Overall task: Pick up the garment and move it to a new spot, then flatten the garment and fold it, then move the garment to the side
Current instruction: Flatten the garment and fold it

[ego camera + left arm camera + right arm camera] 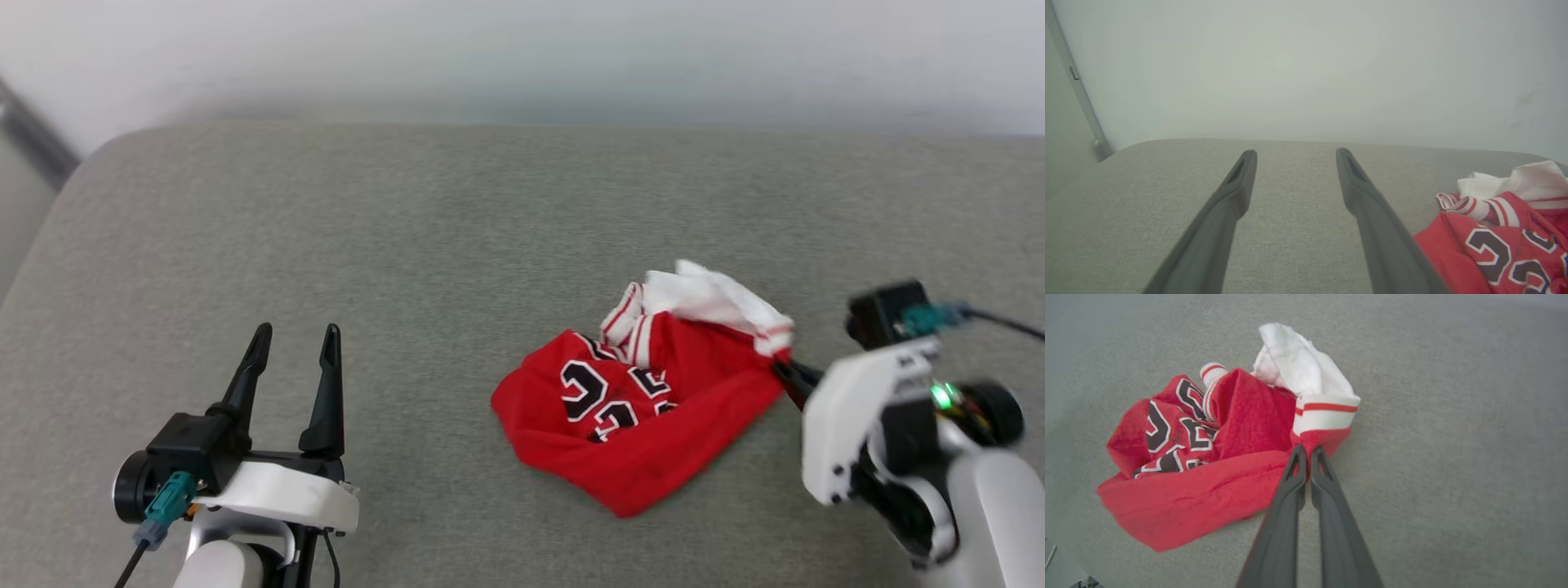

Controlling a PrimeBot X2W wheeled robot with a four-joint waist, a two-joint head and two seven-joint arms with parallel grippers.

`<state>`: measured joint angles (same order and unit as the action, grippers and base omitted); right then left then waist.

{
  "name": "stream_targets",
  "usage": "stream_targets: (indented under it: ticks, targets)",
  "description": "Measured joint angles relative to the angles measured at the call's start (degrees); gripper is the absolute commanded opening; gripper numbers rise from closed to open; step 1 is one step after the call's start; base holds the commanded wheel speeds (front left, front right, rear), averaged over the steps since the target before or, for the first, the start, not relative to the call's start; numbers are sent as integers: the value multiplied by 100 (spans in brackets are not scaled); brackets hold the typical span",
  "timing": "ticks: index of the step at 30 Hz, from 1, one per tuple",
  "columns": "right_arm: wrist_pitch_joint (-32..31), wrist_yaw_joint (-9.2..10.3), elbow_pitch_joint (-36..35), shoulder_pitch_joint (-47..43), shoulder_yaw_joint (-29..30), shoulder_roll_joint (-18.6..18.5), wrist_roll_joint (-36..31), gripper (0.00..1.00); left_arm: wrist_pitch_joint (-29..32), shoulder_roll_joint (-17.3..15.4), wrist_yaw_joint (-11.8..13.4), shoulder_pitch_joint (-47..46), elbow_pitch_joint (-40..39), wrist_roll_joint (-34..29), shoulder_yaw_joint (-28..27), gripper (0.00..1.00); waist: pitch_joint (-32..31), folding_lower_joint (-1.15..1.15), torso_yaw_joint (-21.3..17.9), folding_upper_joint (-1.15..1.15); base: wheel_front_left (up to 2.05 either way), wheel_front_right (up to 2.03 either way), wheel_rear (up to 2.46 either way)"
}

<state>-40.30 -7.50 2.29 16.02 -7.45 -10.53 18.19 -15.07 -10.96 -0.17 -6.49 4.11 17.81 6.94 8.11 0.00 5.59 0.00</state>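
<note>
- Right gripper (pixel 1308 451) (pixel 785 374): both dark fingers pressed together, clamped on a pinch of red cloth at the right-hand edge of the garment, just under a white cuff with red stripes.
- Garment (pixel 1241 416) (pixel 645 408) (pixel 1494 245): red jersey, crumpled in a loose heap. Black numbers with white outlines creased across the middle folds. White sleeve bunched on the side toward the far edge. Resting on the surface, right of its middle and nearer the front edge than the far one.
- Left gripper (pixel 295 335) (pixel 1296 153): fingers spread wide with nothing between them, pointed toward the far edge. Placed over the front-left part of the surface, well apart from the garment. No contact with the fabric below.
- Surface (pixel 408 229): grey woven upholstery, flat, with a rounded far-left corner.
- Wall (pixel 522 49): pale and plain, directly behind the far edge.
</note>
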Motion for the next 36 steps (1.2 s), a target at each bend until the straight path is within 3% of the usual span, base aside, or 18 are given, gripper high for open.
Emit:
stream_targets:
  ticks: [6, 11, 12, 13, 14, 15, 23, 28, 29, 33, 36]
  targets:
    - [307, 0, -22, -1093, 1100, 553, -123, 0, 0, -47, 14, 35, -49, 1, -45, 100, 10, 0, -335, 0, 0, 0, 0]
    - [542, -1, 280, -1816, 1723, 735, -93, 3, 20, -60, 15, 44, -44, 11, -7, 100, 96, 0, -420, 0, 0, 0, 0]
    - [608, -3, 345, -1907, 1823, 747, -49, 10, 21, -59, 15, 47, -44, 14, -1, 100, 108, 0, -417, 0, 0, 0, 0]
    - [666, -5, 399, -1958, 1860, 751, 0, 41, 21, -59, 15, 50, -36, 20, 0, 100, 114, 0, -412, 0, 0, 0, 0]
    - [737, -5, 458, -1979, 1863, 751, 80, 97, 25, -60, 15, 54, -26, 33, 1, 100, 119, 0, -406, 0, 0, 0, 0]
    - [870, -5, 501, -2000, 1861, 751, 160, 100, 25, -63, 16, 59, -18, 53, 1, 100, 125, 0, -399, 0, 0, 0, 0]
    - [2867, 0, 143, -1860, 1690, 760, -12, 100, 25, -56, 37, 154, 88, 102, 16, 100, -16, 0, -334, 0, 0, 0, 0]
    - [3421, 0, -238, -1806, 1461, 761, -314, 100, 27, -52, 78, 289, 122, 120, 30, 100, -213, 0, -296, 0, 0, 0, 0]
    - [3389, 0, -256, -1811, 1440, 761, -367, 100, 29, -53, 91, 318, 122, 120, 29, 100, -257, -1, -292, 0, 0, 0, 0]
    - [2139, 0, -236, -1840, 1379, 748, -527, 100, 64, -57, 142, 406, 78, 153, 49, 100, -405, -1, -285, 0, 0, 0, 0]
    - [1326, 0, -220, -1647, 1258, 452, -532, 100, 87, -62, 141, 406, 30, 153, 91, 100, -358, -1, -263, 0, 0, 0, 0]
